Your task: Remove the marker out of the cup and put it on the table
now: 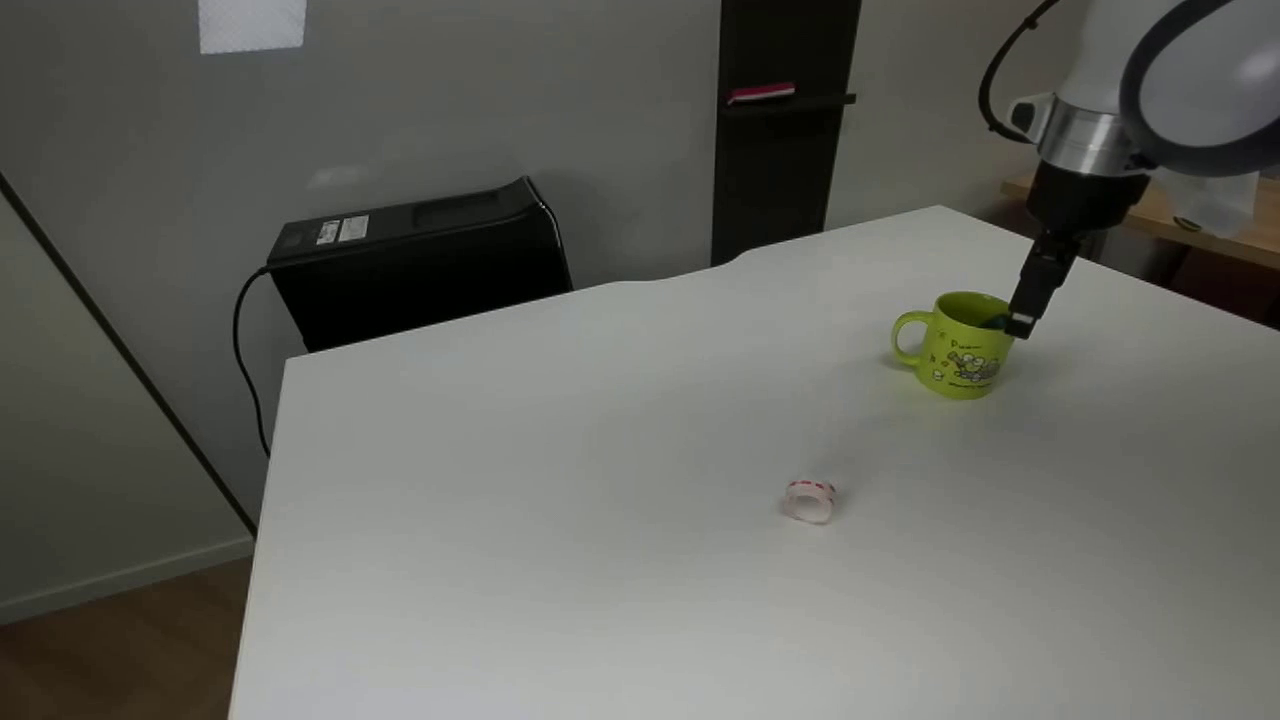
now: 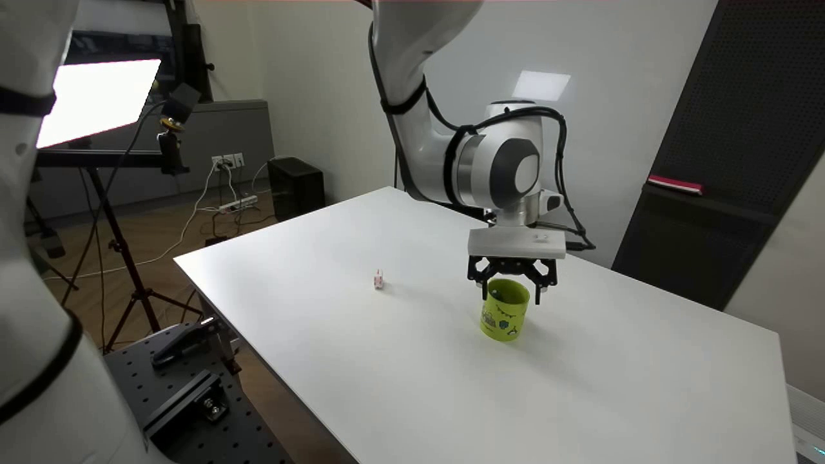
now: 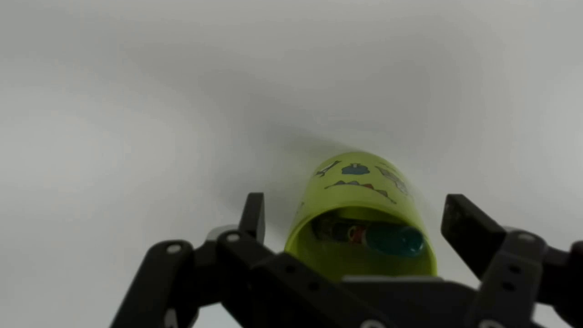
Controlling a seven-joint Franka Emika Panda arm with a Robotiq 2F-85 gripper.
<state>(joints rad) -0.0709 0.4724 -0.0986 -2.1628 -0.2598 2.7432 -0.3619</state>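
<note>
Marker (image 3: 380,238) lies inside the green cup (image 1: 962,350) on the counter (image 1: 560,520), nearly wall to wall. The tool (image 2: 511,301) hangs at the cup's mouth, fingers (image 3: 253,215) well apart, gripping nothing. I'd narrow the fingers before entering, turn them to pinch across the marker rather than end to end, then lift straight up. The marker's darker end fades into shadow in the wrist view; whether a finger touches the cup I cannot tell.

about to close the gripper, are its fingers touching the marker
Apart. The wrist view shows both fingers outside the cup, with table visible between each and the cup; the marker lies inside.
</note>
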